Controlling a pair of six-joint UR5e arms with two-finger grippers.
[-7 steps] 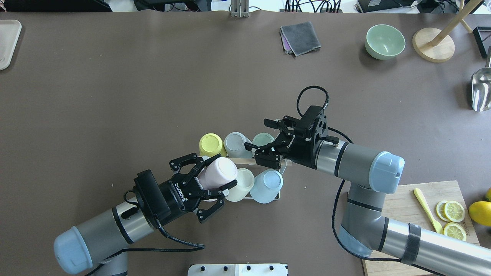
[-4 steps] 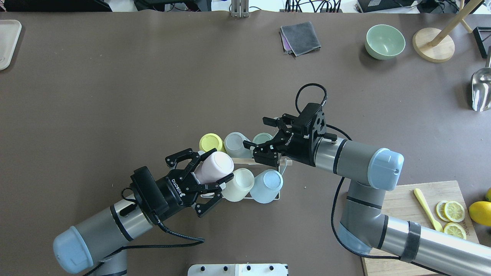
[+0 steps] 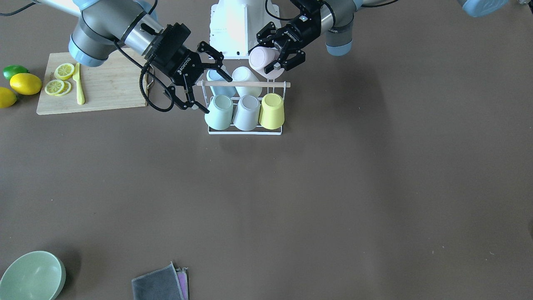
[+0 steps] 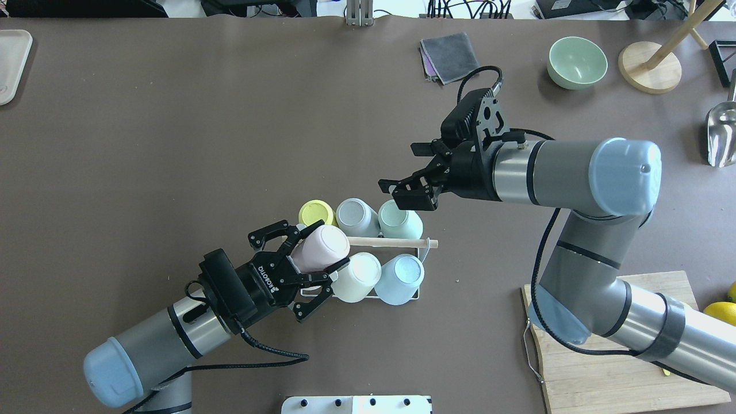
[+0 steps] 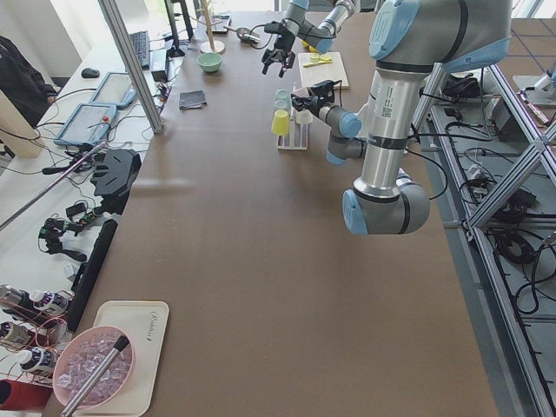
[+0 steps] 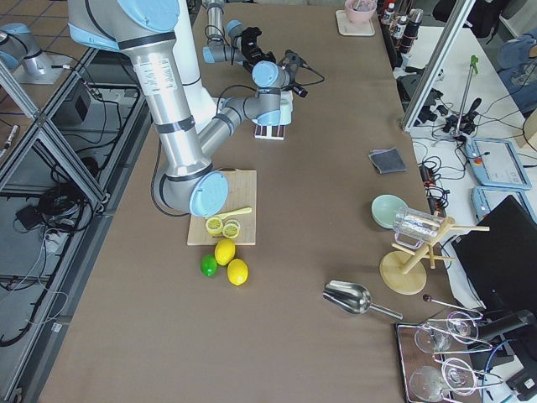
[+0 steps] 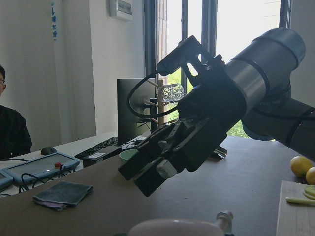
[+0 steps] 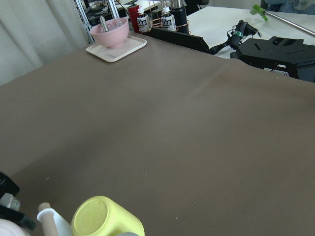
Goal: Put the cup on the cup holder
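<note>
spanning the frame, the brown tabletop [image 4: 172, 144] carries the holder [image 4: 391, 242] at lower centre, five other cups [image 4: 356, 215] on it. right tool [image 4: 402, 171] hovers open, upper right of it. left tool [image 4: 315, 256] grips the pink cup [image 4: 329, 244], tilted, base toward the rod, at the holder's lower-left corner, likely the free place.

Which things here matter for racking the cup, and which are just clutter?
Job: pink cup, left gripper holding it, cup holder, racked cups.
Lying about: green bowl, grey cloth, cutting board, lemons, metal scoop.
</note>
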